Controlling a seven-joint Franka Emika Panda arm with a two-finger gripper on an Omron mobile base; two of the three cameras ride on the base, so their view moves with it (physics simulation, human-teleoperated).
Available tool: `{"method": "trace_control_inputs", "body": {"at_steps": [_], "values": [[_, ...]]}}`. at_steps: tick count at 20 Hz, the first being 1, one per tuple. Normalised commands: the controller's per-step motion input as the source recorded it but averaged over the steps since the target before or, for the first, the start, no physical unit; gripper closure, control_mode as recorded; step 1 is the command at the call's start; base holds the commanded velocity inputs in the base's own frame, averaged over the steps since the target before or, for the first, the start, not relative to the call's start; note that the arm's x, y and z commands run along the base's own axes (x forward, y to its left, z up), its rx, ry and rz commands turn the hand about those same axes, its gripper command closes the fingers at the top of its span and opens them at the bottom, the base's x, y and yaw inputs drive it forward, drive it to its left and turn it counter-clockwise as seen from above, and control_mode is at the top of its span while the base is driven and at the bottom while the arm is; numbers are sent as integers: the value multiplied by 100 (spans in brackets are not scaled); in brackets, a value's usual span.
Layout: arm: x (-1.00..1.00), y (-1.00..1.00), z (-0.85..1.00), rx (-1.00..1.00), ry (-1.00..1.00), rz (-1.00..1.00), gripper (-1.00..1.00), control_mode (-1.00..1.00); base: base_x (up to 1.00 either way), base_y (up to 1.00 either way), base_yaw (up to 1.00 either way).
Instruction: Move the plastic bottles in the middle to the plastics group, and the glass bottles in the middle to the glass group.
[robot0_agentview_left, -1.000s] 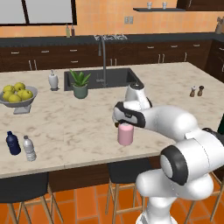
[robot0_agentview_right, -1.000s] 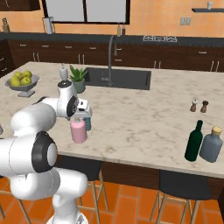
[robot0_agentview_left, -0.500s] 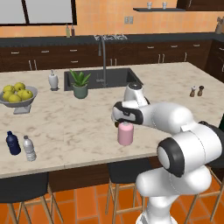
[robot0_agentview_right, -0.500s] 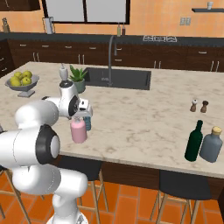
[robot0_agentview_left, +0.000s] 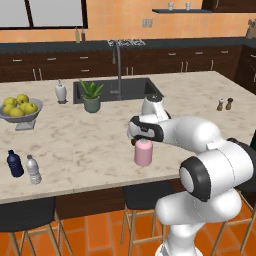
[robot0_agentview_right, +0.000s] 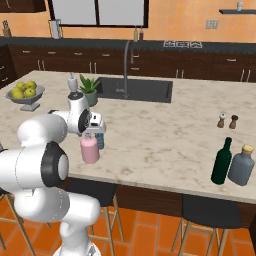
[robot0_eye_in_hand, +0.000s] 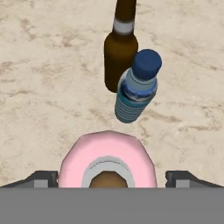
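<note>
The squat pink glass bottle (robot0_eye_in_hand: 107, 157) stands upright right under my hand, its pale cap between the two fingertips (robot0_eye_in_hand: 41, 178). My gripper (robot0_eye_in_hand: 112, 179) is open, one jaw on each side of the bottle and apart from it. Just beyond stand the teal-blue plastic bottle (robot0_eye_in_hand: 136, 89) and, behind it, the dark brown long-necked bottle (robot0_eye_in_hand: 120, 48). From the base the pink bottle (robot0_agentview_left: 143, 152) (robot0_agentview_right: 90, 149) stands near the counter's front edge under the gripper (robot0_agentview_left: 141, 132) (robot0_agentview_right: 95, 125). The plastics group, a navy bottle (robot0_agentview_left: 15, 163) and a clear bottle (robot0_agentview_left: 33, 170), stands at the far left. The glass group's green bottle (robot0_agentview_right: 221, 161) stands at the far right.
A grey-blue stoppered bottle (robot0_agentview_right: 242, 166) stands beside the green one. Salt and pepper shakers (robot0_agentview_right: 227, 121) stand further back. A fruit bowl (robot0_agentview_left: 20, 107), a white soap dispenser (robot0_agentview_left: 60, 91), a potted plant (robot0_agentview_left: 91, 96) and the sink (robot0_agentview_left: 117, 90) line the far side. Stools stand below the front edge.
The hand has settled slightly over the pink bottle and the arm's elbow has shifted a little. The bottles stand where they were.
</note>
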Motion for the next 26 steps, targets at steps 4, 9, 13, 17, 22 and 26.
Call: {"method": "trace_control_inputs", "body": {"at_steps": [4,9,13,17,22,26], "values": [[0,0,0,0,0,0,100,-100,0,0,0],[0,0,0,0,0,0,100,-100,0,0,0],[-1,-1,1,0,0,-2,100,-100,0,0,0],[-18,-39,32,0,0,-10,100,-100,0,0,0],[-3,-78,46,1,0,-12,100,-100,0,0,0],[0,-100,22,3,0,-10,100,-100,0,0,0]]}}
